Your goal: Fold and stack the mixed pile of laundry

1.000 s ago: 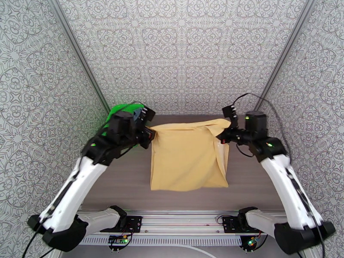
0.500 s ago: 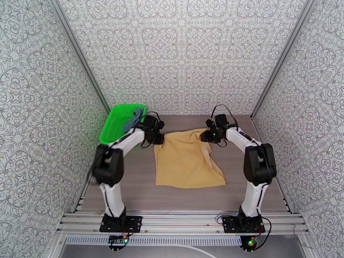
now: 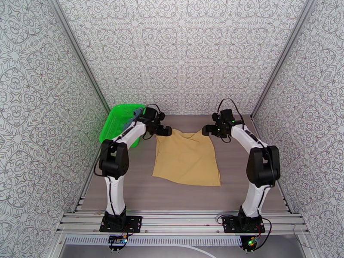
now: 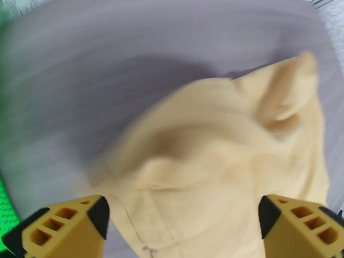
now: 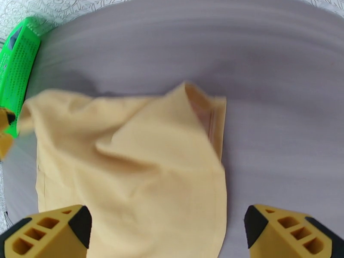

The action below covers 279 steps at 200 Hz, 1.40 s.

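Observation:
The mustard-yellow cloth [image 3: 185, 158] lies spread on the table, its far corners still rumpled. My left gripper [image 3: 166, 131] hovers open just over the cloth's far left corner, and in the left wrist view the cloth [image 4: 215, 168] sits below the wide gap between the fingertips [image 4: 64, 228]. My right gripper [image 3: 207, 130] is open over the far right corner. In the right wrist view the cloth [image 5: 142, 168] has a folded-over flap, and nothing is pinched between the fingers [image 5: 292, 231]. A bit of the blue-grey tank top [image 3: 137, 112] shows in the basket.
A bright green mesh basket [image 3: 116, 123] stands at the far left of the table, close behind my left arm, and its edge [image 5: 17, 69] shows in the right wrist view. Patterned walls close in the table on three sides. A metal rail runs along the near edge.
Both arms reached forward and down toward the far side of the table. Both grippers opened and let go of the yellow cloth's corners, and the cloth settled onto the table.

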Each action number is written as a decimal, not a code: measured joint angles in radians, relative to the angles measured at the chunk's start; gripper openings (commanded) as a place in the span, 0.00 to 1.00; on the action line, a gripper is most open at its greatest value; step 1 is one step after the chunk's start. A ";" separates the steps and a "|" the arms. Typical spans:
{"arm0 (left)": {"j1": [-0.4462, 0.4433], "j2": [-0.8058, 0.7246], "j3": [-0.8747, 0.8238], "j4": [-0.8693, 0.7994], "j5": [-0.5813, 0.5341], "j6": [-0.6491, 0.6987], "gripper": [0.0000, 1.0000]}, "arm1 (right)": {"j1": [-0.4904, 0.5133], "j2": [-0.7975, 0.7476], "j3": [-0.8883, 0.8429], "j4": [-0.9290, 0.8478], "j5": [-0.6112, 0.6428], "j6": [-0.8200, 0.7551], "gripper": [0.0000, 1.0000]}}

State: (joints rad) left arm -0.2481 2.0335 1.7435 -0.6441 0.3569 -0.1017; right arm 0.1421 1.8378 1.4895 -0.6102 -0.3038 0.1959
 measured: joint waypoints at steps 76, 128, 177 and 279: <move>-0.013 -0.661 -0.403 0.161 0.069 -0.098 1.00 | 0.107 -0.464 -0.331 0.030 -0.020 0.048 0.99; -0.021 -1.035 -0.941 0.239 0.124 -0.515 1.00 | 0.197 -0.643 -0.479 0.011 0.002 0.080 0.99; -0.280 -1.181 -1.196 0.086 -0.138 -0.874 0.98 | 0.210 -0.647 -0.505 0.006 0.009 0.082 0.98; -0.287 -0.651 -1.094 0.164 -0.259 -1.059 0.66 | 0.230 -0.610 -0.508 0.039 0.008 0.076 0.98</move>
State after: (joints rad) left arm -0.5350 1.3827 0.6495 -0.4797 0.0975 -1.1603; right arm 0.3717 1.2282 0.9813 -0.5709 -0.2962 0.2722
